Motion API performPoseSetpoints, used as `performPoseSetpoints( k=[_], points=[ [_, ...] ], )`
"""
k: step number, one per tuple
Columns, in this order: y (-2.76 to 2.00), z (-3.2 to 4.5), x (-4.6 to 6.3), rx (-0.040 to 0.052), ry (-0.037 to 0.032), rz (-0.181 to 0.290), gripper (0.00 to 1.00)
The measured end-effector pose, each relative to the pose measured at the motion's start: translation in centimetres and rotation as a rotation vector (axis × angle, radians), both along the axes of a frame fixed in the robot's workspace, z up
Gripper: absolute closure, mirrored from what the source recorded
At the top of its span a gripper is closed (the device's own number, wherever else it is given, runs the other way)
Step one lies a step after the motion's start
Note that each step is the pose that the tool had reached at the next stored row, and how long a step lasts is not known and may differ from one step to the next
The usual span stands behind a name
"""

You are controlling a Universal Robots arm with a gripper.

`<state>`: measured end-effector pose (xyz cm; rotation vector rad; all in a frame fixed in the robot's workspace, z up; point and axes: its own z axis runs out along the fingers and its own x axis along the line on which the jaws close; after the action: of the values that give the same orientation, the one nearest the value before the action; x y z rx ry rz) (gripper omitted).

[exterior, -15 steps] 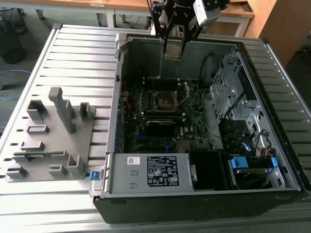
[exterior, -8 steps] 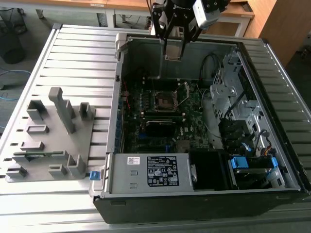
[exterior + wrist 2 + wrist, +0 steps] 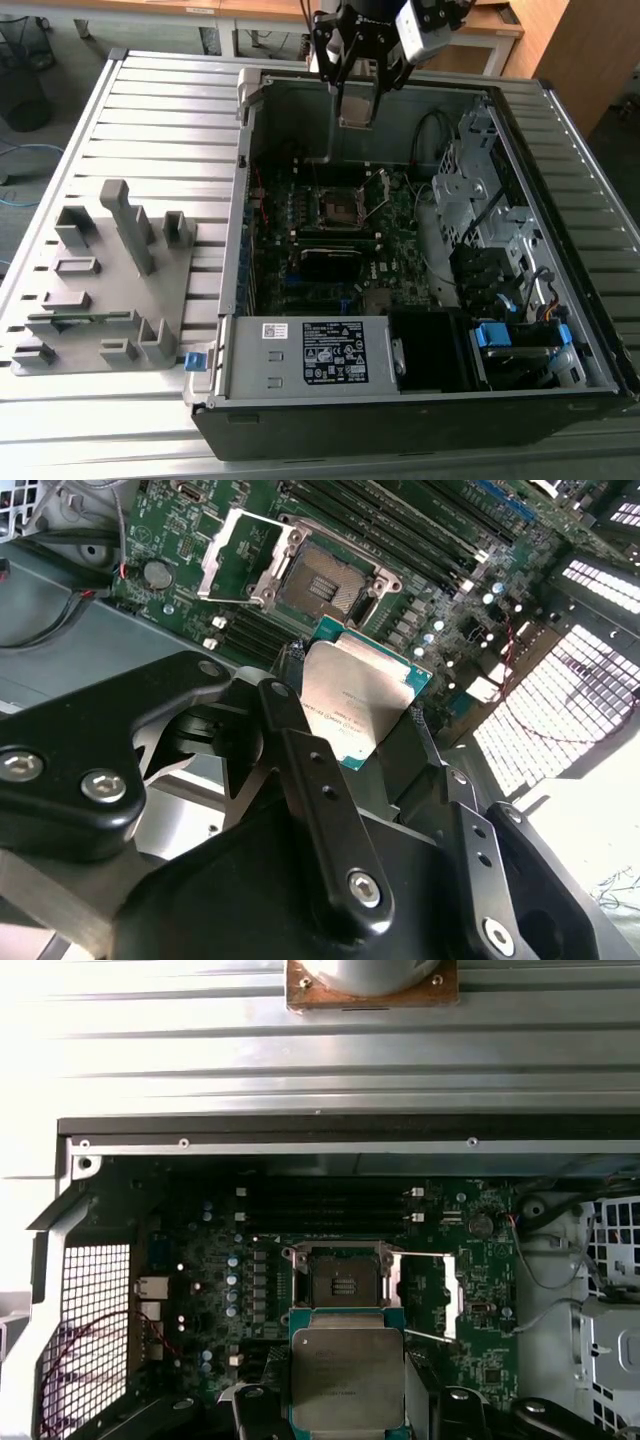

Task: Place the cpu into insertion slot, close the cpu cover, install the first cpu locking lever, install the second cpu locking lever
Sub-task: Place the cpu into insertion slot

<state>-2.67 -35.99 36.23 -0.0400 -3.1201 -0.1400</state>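
Print on white label (image 3: pixel 325 352) and cpu (image 3: pixel 347 1390) is unreadable.

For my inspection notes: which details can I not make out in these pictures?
cpu: one edge cut off by the first wrist view's border.
cpu, second wrist view: one side hidden behind the end effector.
insertion slot contacts: too small in both wrist views.

Looking down from well back in the exterior view, taking in the open computer case (image 3: pixel 400 425) on the slatted counter (image 3: pixel 150 110). Riding close above the motherboard (image 3: pixel 420 540) (image 3: pixel 220 1250) in both wrist views, peering past the claw (image 3: pixel 350 712) (image 3: pixel 348 1408) gripping the cpu (image 3: pixel 365 680) (image 3: pixel 347 1370), sharing the open socket (image 3: pixel 325 580) (image 3: pixel 343 1282).
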Motion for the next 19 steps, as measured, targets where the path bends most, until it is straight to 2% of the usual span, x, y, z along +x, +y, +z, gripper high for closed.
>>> performPoseSetpoints(
  k=[19],
  points=[
    [0.0,-2.3,0.0,-0.0006,-0.0007,0.0,0.46]
  ],
)
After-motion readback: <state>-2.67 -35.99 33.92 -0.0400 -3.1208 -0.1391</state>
